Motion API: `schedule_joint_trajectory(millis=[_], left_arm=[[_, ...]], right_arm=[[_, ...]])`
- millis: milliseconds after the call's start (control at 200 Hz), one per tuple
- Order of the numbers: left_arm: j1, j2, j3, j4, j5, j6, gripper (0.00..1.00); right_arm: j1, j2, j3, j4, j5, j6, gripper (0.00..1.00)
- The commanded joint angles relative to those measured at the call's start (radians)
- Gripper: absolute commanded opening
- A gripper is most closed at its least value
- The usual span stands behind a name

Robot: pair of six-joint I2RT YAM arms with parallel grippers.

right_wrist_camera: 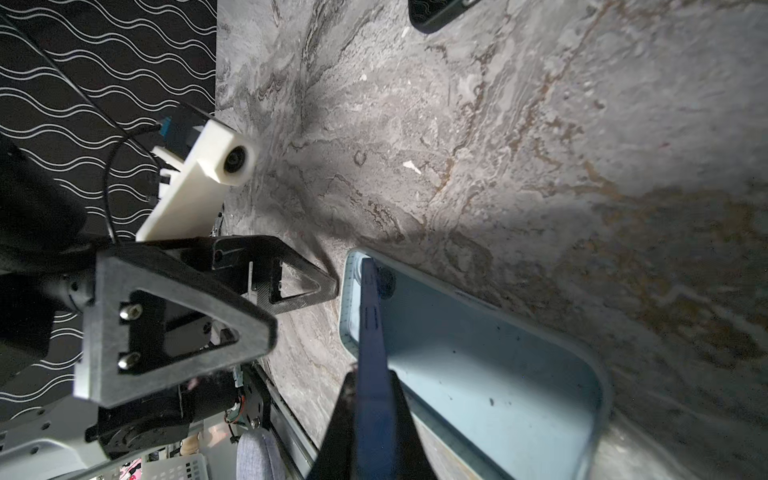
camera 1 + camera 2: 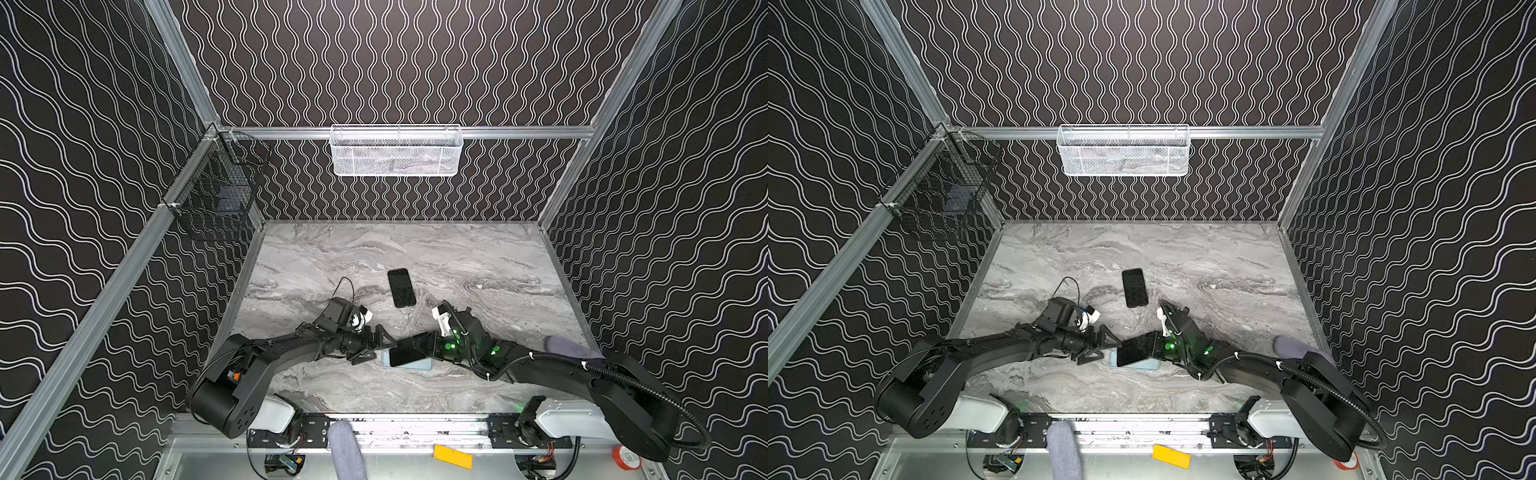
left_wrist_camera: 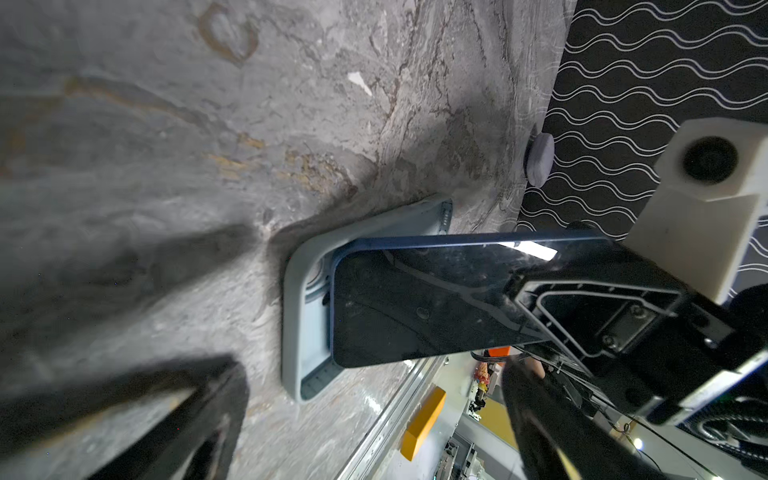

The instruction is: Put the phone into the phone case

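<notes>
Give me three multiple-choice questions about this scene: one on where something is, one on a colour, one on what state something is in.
1. Where is the second black phone?
A) in a basket
B) flat on the table, beyond both arms
C) under an arm

2. What colour is the phone case?
A) light blue
B) red
C) yellow

3. How is the phone at the case?
A) seated flat inside
B) held tilted over it by the right fingers
C) lying beside it, untouched

Answers:
1 B, it lies alone on the marble past the arms.
2 A, its rim and floor show pale blue.
3 B, the right fingers are shut on it edge-on, while the left fingers stand open nearby.
</notes>
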Motion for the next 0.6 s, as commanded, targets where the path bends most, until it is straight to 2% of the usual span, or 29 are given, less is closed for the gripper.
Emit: schedule_joint_trajectory(millis=[0, 365, 596], left_arm=[[-0.008, 0.010, -0.004, 0.063, -0.008, -0.023, 0.98], [-0.026, 0.015, 0.001, 0.062, -0.024, -0.026, 0.98], [-0.033, 0.012, -0.003, 0.060, -0.034, -0.031, 0.98]], right_arm=[[0.004, 0.002, -0.001, 0.004, 0.032, -0.002, 0.00], [0.019, -0.018, 0.011, -0.069, 0.090, -0.053, 0.25], [0.025, -0.035, 0.035, -0.106, 0.112, -0.100, 0.36]])
